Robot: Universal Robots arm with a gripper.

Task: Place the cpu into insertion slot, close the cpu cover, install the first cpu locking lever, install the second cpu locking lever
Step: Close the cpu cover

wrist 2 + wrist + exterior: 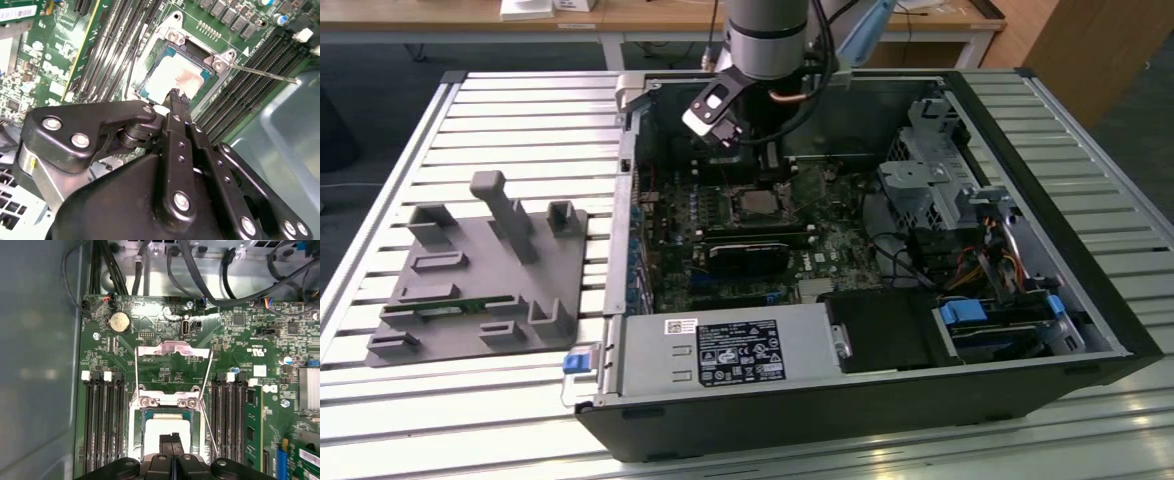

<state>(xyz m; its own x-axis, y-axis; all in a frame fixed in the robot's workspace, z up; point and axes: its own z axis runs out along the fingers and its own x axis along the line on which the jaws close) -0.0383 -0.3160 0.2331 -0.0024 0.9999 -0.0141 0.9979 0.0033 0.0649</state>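
cpu (172, 80): lay flat in the insertion slot (135, 430), directly under the fingertips.
gripper (176, 96): fingers pressed together, grasping nothing, tip over the cpu's edge.
cpu cover (172, 350): stood open on the slot's far side from the gripper.

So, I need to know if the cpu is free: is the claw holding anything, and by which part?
Nothing is held. The claw is shut empty, its tip over the cpu, which lies in the insertion slot.
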